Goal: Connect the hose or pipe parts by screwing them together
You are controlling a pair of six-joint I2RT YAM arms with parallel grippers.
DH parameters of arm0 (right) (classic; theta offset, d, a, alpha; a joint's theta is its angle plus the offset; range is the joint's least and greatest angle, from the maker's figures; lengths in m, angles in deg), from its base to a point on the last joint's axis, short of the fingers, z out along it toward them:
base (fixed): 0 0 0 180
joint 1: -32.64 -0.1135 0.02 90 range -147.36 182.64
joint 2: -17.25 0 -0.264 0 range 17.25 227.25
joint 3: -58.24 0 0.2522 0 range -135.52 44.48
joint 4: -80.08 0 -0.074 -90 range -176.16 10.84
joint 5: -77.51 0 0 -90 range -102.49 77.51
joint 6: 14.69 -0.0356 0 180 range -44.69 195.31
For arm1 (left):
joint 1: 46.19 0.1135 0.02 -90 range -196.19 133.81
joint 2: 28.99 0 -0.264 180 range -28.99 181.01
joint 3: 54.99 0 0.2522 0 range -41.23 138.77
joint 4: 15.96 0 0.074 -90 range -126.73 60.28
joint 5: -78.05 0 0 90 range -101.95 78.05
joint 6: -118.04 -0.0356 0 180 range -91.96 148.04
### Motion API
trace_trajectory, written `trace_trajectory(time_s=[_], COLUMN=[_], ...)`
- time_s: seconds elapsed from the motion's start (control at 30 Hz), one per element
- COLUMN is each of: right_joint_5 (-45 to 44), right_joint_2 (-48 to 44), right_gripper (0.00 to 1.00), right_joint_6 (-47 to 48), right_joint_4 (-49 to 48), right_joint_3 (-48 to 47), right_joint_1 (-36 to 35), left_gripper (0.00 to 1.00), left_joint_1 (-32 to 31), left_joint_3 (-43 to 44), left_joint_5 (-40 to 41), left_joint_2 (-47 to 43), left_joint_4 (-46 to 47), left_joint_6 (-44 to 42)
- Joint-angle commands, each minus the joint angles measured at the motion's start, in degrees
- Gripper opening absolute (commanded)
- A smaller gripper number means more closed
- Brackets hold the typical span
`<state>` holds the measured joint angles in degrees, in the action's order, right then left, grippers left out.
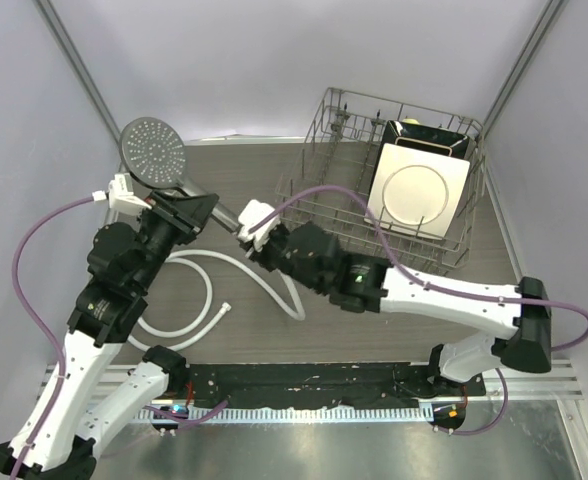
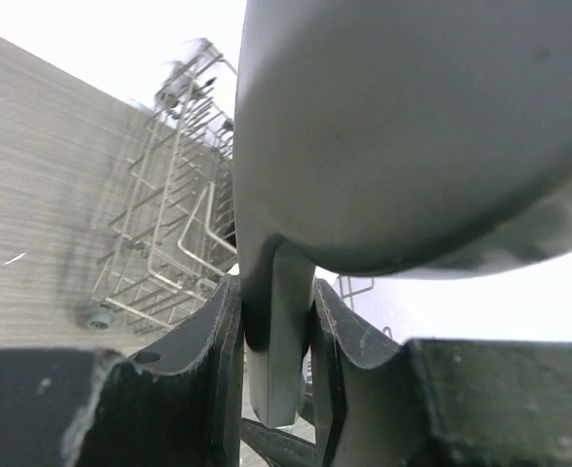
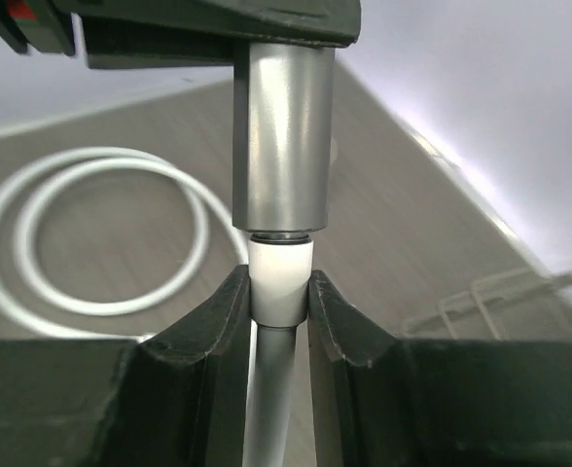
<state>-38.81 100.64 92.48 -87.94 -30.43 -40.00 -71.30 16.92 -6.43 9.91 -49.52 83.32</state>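
My left gripper [image 1: 196,208] is shut on the straight handle of the grey shower head [image 1: 152,150], which it holds off the table at the back left. In the left wrist view the handle [image 2: 276,331] sits clamped between the jaws of the left gripper [image 2: 278,292], under the big head [image 2: 412,136]. My right gripper [image 1: 246,233] is shut on the white end nut [image 3: 280,280] of the white hose [image 1: 210,292]. The nut sits end to end against the handle's metal tip [image 3: 278,136]. The hose coil [image 3: 101,156] lies on the table below and to the left of the right gripper [image 3: 278,284].
A wire dish rack [image 1: 324,190] stands at the back right with a white square plate [image 1: 419,190] and a black dish in it. The rack also shows in the left wrist view [image 2: 169,243]. The hose's free end [image 1: 226,308] lies near the table's middle.
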Motion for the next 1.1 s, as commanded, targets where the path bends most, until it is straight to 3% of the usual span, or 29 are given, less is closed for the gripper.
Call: trace_trajectory(time_s=[0.0,0.13,0.27,0.43,0.47,0.5,0.57,0.63,0.73,0.83,0.87,0.93,0.97,1.07], right_joint_5=[19.0,34.8,46.4,59.9,63.5,64.7,67.6,68.5,68.5,68.8,68.2,64.1,62.2,53.7], right_joint_2=[-6.8,-8.0,-7.7,-5.4,-3.8,-2.7,0.3,1.9,2.5,1.3,0.4,-3.7,-5.4,-11.4], right_gripper=[0.01,0.01,0.01,0.01,0.01,0.01,0.01,0.01,0.01,0.21,0.36,0.47,0.57,0.69], right_joint_6=[-13.2,-18.8,-31.2,-50.4,-54.2,-61.9,-67.9,-73.8,-74.1,-71.3,-69.7,-60.7,-57.0,-45.4], right_joint_4=[-4.3,-7.0,-13.2,-33.3,-41.3,-45.1,-55.3,-59.4,-59.1,-54.8,-50.3,-42.2,-32.8,-19.7], right_joint_3=[2.3,4.6,6.9,12.0,12.8,13.4,14.7,14.8,14.9,14.4,14.5,14.2,13.9,13.5], right_joint_1=[10.7,15.8,21.7,29.8,31.0,31.7,33.4,33.9,33.9,33.9,33.9,33.9,34.0,33.4], left_gripper=[0.00,0.00,0.00,0.00,0.00,0.00,0.00,0.00,0.00,0.00,0.00,0.00,0.00,0.00], left_joint_1=[-0.5,-0.4,-0.5,-0.5,-0.5,-0.4,-0.5,-0.5,-0.4,-0.5,-0.4,-0.5,-0.5,-0.4], left_joint_3=[-3.6,-8.7,-13.6,-17.3,-17.8,-18.2,-18.9,-19.0,-18.6,-16.9,-16.0,-13.0,-12.1,-8.9], left_joint_5=[-10.6,-19.7,-25.8,-27.6,-28.1,-28.9,-30.4,-30.4,-29.3,-25.0,-21.5,-18.9,-17.7,-13.5], left_joint_2=[-3.4,-4.2,-4.3,-6.0,-6.1,-5.9,-5.5,-4.7,-4.0,-4.0,-4.1,-3.7,-3.4,-1.9], left_joint_4=[9.7,22.4,31.0,39.2,41.3,42.5,44.9,45.5,45.0,41.5,37.2,32.8,29.7,24.3], left_joint_6=[-1.7,0.2,0.3,0.3,0.3,0.2,-0.2,-0.9,-1.4,-2.5,-2.9,-5.2,-5.9,-8.1])
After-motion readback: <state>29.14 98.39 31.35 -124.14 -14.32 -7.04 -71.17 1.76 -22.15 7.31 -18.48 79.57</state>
